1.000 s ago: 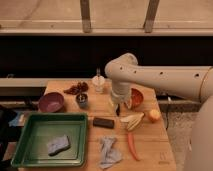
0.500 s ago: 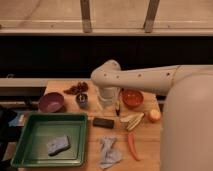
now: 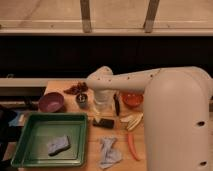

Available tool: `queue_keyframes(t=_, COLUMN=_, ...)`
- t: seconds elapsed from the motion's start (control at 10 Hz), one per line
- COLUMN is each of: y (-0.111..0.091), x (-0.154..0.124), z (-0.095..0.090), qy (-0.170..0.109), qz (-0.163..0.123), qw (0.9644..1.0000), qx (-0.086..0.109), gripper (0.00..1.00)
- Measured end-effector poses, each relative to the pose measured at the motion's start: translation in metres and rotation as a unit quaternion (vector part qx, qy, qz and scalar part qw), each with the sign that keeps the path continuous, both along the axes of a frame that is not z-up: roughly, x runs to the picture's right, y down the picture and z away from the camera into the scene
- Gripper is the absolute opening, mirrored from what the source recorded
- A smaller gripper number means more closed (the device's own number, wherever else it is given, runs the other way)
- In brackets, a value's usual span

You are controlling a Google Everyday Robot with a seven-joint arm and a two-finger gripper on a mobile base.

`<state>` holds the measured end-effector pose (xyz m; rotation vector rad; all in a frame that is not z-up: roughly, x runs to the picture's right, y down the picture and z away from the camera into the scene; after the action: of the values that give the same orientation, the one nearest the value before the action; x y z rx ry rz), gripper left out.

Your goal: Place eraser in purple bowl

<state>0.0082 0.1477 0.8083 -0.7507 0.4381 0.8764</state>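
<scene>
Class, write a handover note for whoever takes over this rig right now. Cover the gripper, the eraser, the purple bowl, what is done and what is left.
Gripper: low over the table, just behind the eraser.
Eraser: lies flat on the table, right of the green tray.
Purple bowl: left rear of the table, behind the tray, with nothing visible inside.
Done: eraser not yet placed.
Left: grasp the eraser, carry it left to the purple bowl and release it there.
</scene>
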Motion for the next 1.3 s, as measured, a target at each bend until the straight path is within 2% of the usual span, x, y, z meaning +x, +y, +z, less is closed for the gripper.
queue_keyframes(t=0.4, y=0.025, x=0.0, z=0.017, qy=-0.02, qz=-0.005, qw=0.9992, qx=-0.035, gripper=0.65)
queue_keyframes(t=0.8, y=0.034, x=-0.004, z=0.033, qy=-0.05, qz=-0.005, qw=0.9976, qx=-0.047, gripper=0.65)
queue_keyframes(t=1.1, y=0.043, x=-0.006, z=0.043, qy=-0.054, qz=-0.021, qw=0.996, qx=-0.068, gripper=0.64)
queue_keyframes(t=1.3, y=0.045, x=-0.007, z=0.044, qy=-0.05, qz=-0.026, qw=0.996, qx=-0.069, gripper=0.51)
